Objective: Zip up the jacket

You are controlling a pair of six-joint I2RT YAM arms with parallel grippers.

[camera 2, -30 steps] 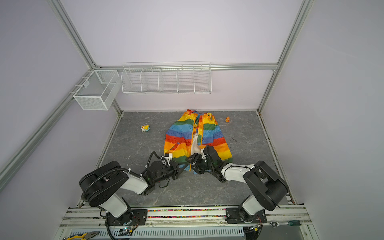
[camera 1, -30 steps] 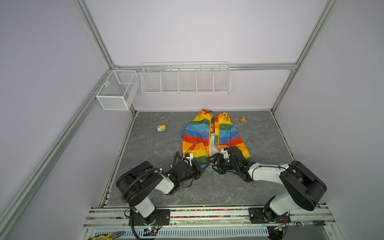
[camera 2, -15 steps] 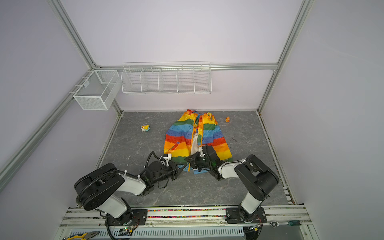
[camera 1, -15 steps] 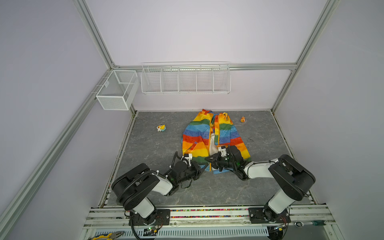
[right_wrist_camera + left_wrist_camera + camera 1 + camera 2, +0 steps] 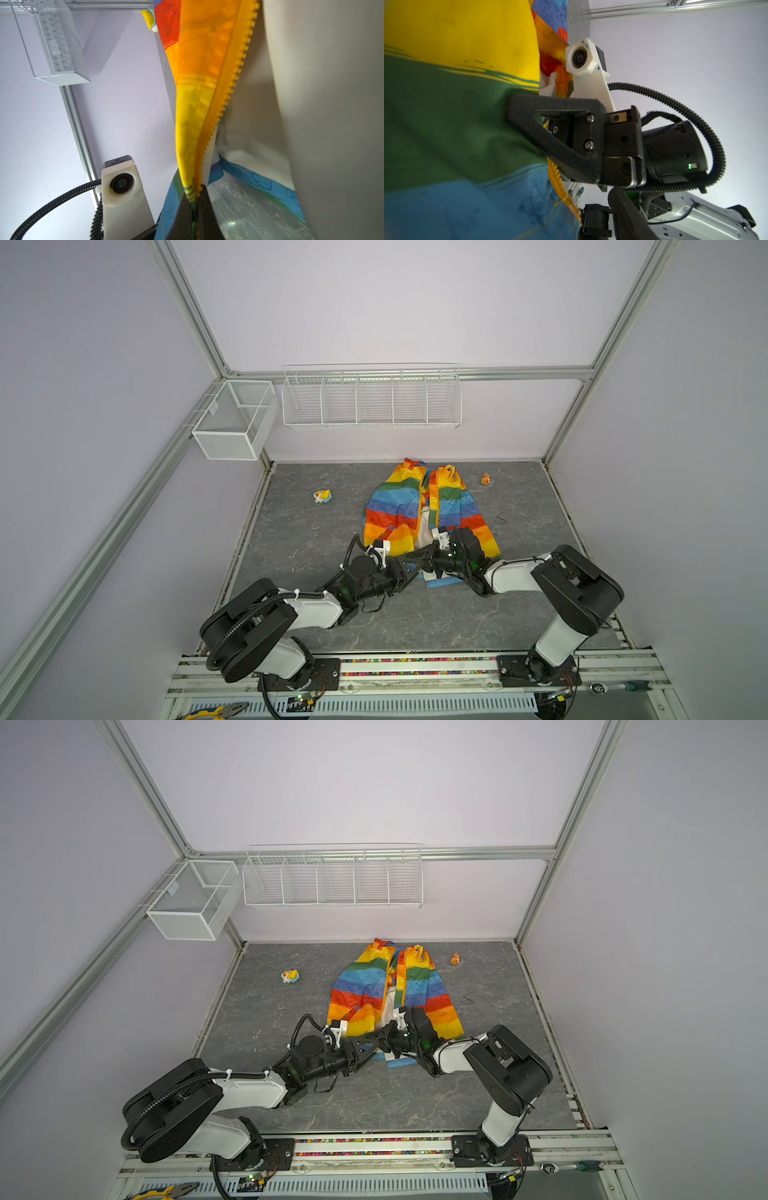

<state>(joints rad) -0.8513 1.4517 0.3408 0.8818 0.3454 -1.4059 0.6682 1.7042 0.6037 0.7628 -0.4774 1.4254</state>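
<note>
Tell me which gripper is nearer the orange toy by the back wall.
Right. The right gripper, shut on the jacket, lies toward the robot from the orange toy; the left gripper sits beside it, closer to the robot and slightly farther left.

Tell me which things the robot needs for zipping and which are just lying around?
For the job: thin rainbow-striped rain jacket, its yellow plastic zipper teeth, right gripper shut on the zipper edge, left gripper by the near hem.
Just lying about: small yellow toy figure, small orange toy figure, white wire rack, white mesh basket.
</note>
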